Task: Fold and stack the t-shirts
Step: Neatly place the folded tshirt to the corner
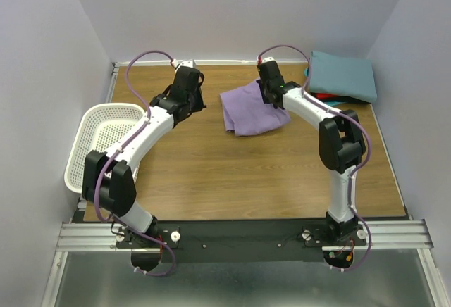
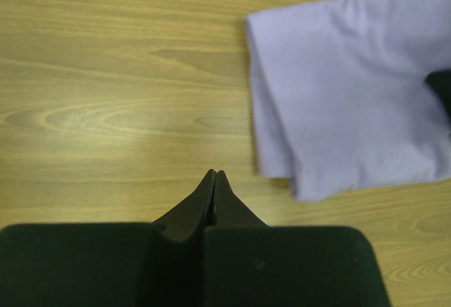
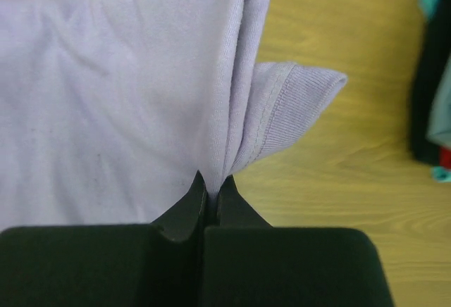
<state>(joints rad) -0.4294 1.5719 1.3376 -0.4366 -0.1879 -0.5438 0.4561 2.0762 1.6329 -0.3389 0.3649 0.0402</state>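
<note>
the left claw (image 2: 215,179) hangs pressed together over the bench (image 1: 211,173), holding nothing. further out, the right claw (image 3: 213,186) pinches an edge of the folded lavender t-shirt (image 1: 243,113) (a sleeve hem (image 3: 303,99) pokes loose); i'd lift it level and tuck that hem, heading for the teal t-shirt (image 1: 343,74) in the far corner.

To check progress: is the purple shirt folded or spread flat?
Folded: the purple shirt shows doubled layers at its edge, and the right gripper pinches those layers.

This is a lab test cell. Plain walls (image 1: 42,53) box in a wooden table (image 1: 232,173); a metal rail (image 1: 84,235) crosses the bottom.
</note>
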